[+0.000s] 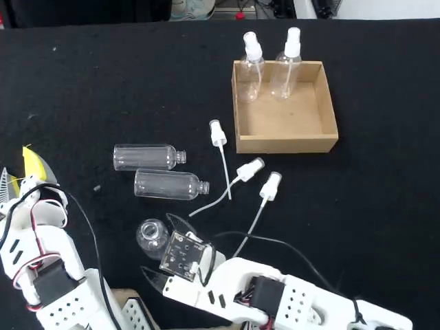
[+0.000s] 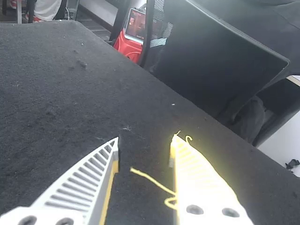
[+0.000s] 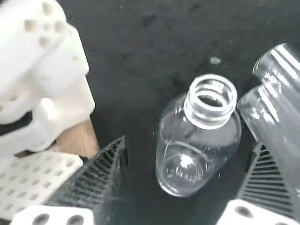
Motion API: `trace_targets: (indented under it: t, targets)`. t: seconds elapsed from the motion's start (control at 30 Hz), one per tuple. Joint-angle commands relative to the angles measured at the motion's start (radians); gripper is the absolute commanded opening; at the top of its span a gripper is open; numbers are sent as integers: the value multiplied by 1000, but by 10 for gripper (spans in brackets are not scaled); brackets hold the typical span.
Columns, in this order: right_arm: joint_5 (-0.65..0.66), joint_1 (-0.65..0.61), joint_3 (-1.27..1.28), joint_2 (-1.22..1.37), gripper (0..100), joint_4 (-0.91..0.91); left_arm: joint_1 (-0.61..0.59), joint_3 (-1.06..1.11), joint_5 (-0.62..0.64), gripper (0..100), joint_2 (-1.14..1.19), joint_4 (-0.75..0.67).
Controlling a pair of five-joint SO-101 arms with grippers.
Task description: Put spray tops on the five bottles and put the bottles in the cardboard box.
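Note:
A clear, uncapped bottle (image 1: 150,234) stands upright near the front of the table. My right gripper (image 1: 158,245) is open around it, with one black finger on each side. The right wrist view looks down at this bottle's (image 3: 199,140) open neck between the spread fingers of the right gripper (image 3: 190,145). Two more uncapped bottles (image 1: 148,157) (image 1: 170,184) lie on their sides just behind. Three loose spray tops (image 1: 218,134) (image 1: 251,168) (image 1: 270,185) lie near the front left corner of the cardboard box (image 1: 285,141). My left gripper (image 2: 145,139) hangs open over bare black cloth at the table's left edge (image 1: 17,172).
Two capped bottles (image 1: 251,65) (image 1: 287,62) stand inside the box along its far wall. The spray tops' long tubes cross one another between the lying bottles and the box. A white part of the other arm (image 3: 42,65) and a wooden base (image 3: 79,138) sit close beside the right gripper.

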Motion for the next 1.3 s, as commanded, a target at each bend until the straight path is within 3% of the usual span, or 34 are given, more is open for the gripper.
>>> trace_targets:
  t: [0.0, 0.27, 0.4, 1.07, 1.27]
  targets:
    - [0, 71, -48, 87, 368, -101, -2, -12, 6, 177, -2, -25]
    - [-6, 61, -209, 335, 368, -100, -5, -10, 5, 177, -2, -25]
    - [-6, 9, -214, 338, 368, -106, -7, -10, 5, 177, -2, -25]
    - [-6, 12, -262, 338, 367, -98, -4, -10, 3, 177, -2, -25]
    - [3, 12, -263, 338, 252, -106, -5, -10, 3, 177, -2, -25]
